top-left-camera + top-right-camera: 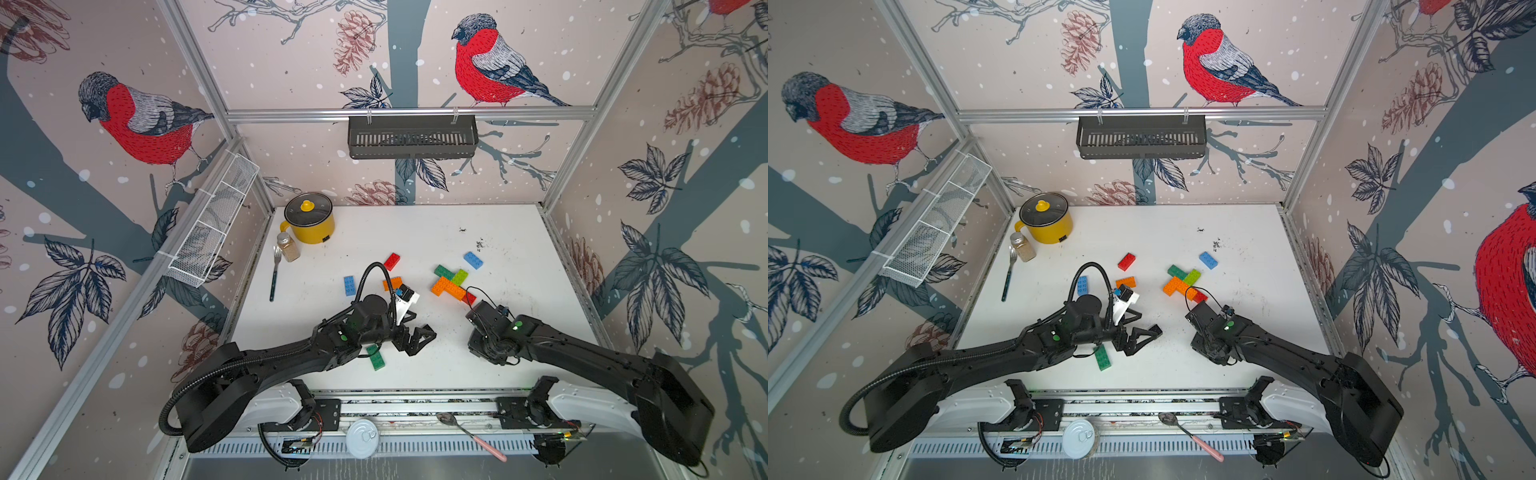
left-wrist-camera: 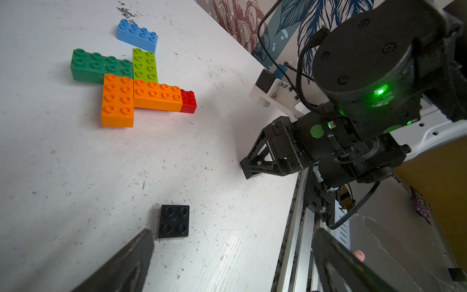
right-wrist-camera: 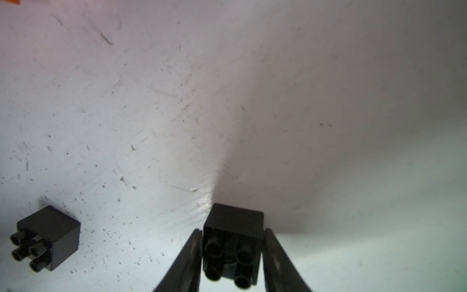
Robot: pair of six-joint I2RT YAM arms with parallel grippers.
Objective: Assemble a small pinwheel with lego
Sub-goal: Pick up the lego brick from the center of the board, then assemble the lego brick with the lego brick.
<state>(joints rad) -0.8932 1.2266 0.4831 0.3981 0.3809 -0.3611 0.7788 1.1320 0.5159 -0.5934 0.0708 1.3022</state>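
Lego is chunky, studded plastic. On the white table (image 1: 415, 232), right of centre, lies a flat pinwheel cluster (image 1: 451, 282). The left wrist view resolves it into a dark green brick (image 2: 98, 65), a lime brick (image 2: 144, 64), an orange brick (image 2: 117, 99), a second orange brick (image 2: 156, 97) butted against it, and a red stub (image 2: 189, 101) at that one's end. A light blue brick (image 2: 137, 34) lies just beyond the cluster, apart from it. Seen in the top views only: red brick (image 1: 391, 261), blue brick (image 1: 349, 285), loose orange brick (image 1: 390, 283), and green brick (image 1: 376, 357) partly under the left arm. From above, the right end effector (image 3: 232, 235) is hidden under its wrist. The right wrist view shows its fingers pressed on both sides of a black square brick (image 3: 233, 217), studs facing the lens; cannot tell whether it is lifted. A second black square (image 2: 173, 221) sits apart on the table. The left end effector (image 2: 233, 235) gapes wide, holding nothing.
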